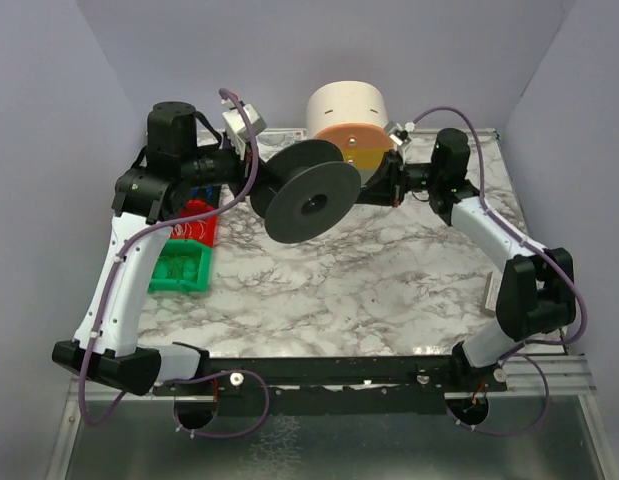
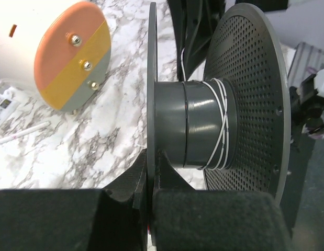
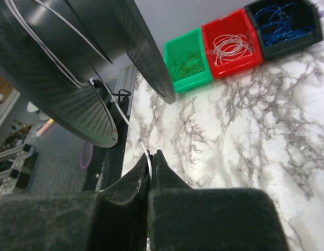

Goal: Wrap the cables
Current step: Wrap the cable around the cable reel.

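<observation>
The spool [image 1: 307,195] hangs over the surface [image 1: 389,280], between the two arms. The cable [image 2: 223,123] is wound around its middle. A round tub [image 1: 346,112] stands behind it. Three bins [image 1: 177,287] sit in a row at the left and seem to touch.

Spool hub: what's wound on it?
A few crossing turns of white cable sit on the spool hub, bunched beside the perforated flange. The hub's far side is hidden.
</observation>
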